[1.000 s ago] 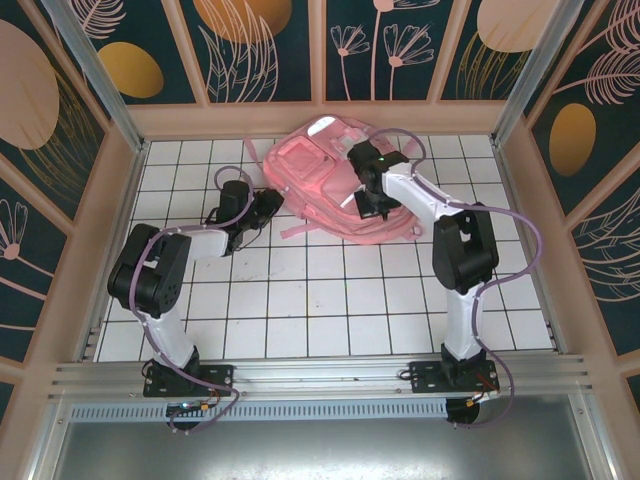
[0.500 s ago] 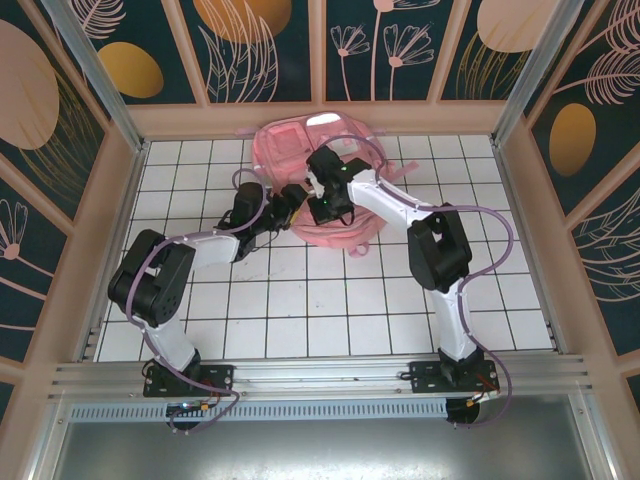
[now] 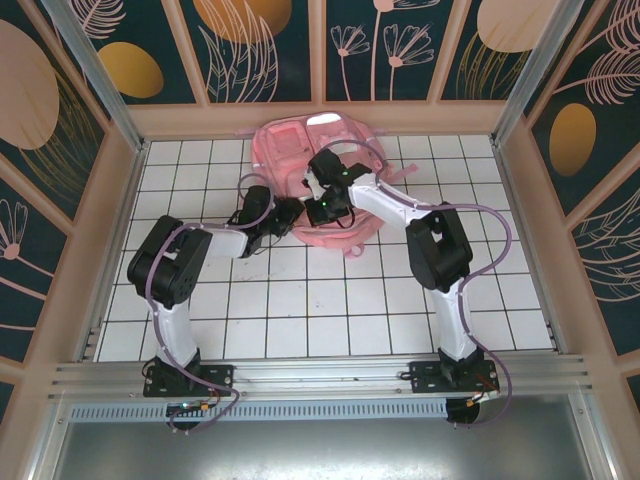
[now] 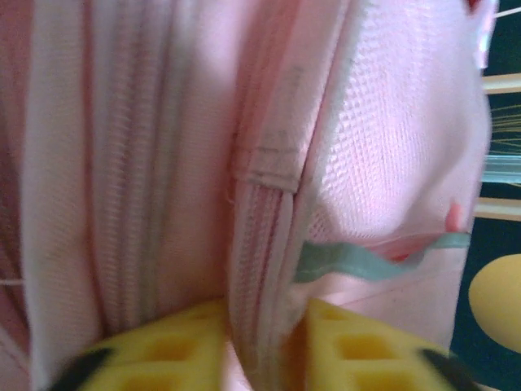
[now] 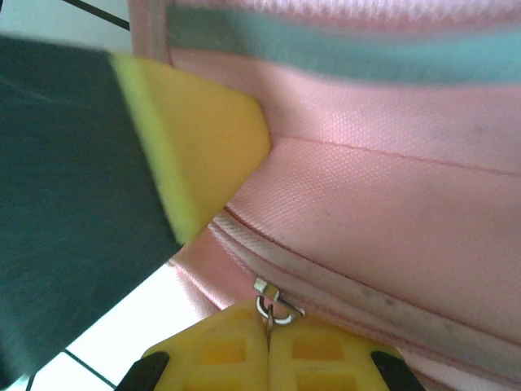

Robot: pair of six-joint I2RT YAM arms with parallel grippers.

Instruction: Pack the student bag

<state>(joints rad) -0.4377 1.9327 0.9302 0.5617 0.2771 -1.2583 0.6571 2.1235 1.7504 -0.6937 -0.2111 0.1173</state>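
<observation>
- Nearest our bases, on the tiled table [image 3: 300,300], both arms reach forward and meet at the bag's near edge.
- Our left gripper [image 4: 264,326] has swung in over the last second and closed narrow on a fold of pink fabric beside the zip.
- Our right gripper [image 5: 269,338] stays pinched tight on the zipper pull [image 5: 273,305]. With the fabric braced, we judge the zip ready to be drawn open.
- Farther back, the student bag [image 3: 320,150] has been dragged left and bunched up. It now sits mid-table against the far wall, its long axis running roughly near-to-far and its silver-strip end pointing away.
</observation>
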